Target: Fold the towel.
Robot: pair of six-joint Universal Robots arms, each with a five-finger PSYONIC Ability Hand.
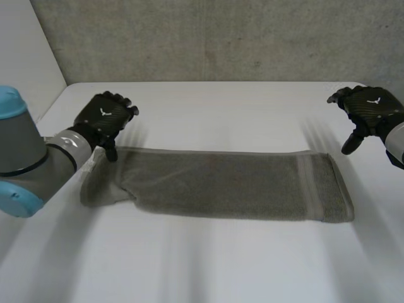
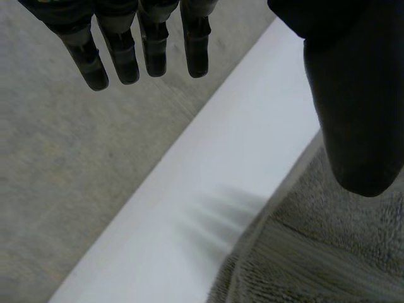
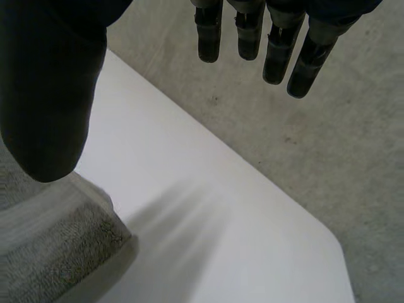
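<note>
Left hand (image 1: 104,117) over far corner of towel (image 1: 221,184)

Left hand (image 2: 353,95) comes in w/ fingers (image 2: 151,53) straight and slightly spread. The thumb (image 2: 360,145) stands well apart from them, w/ nothing held btwn. The fingertips are seen against grey concrete (image 2: 69,183) beyond the table's edge and touch nothing. The thumb tip lies over the towel (image 2: 328,259), near the towel edge that faces the fingers. It's well above the cloth. The towel is grey terry w/ a smoother strip along that edge, and the cloth is a bit rumpled there. The white table (image 2: 214,170) shows as a bare strip btwn towel and concrete.
</note>
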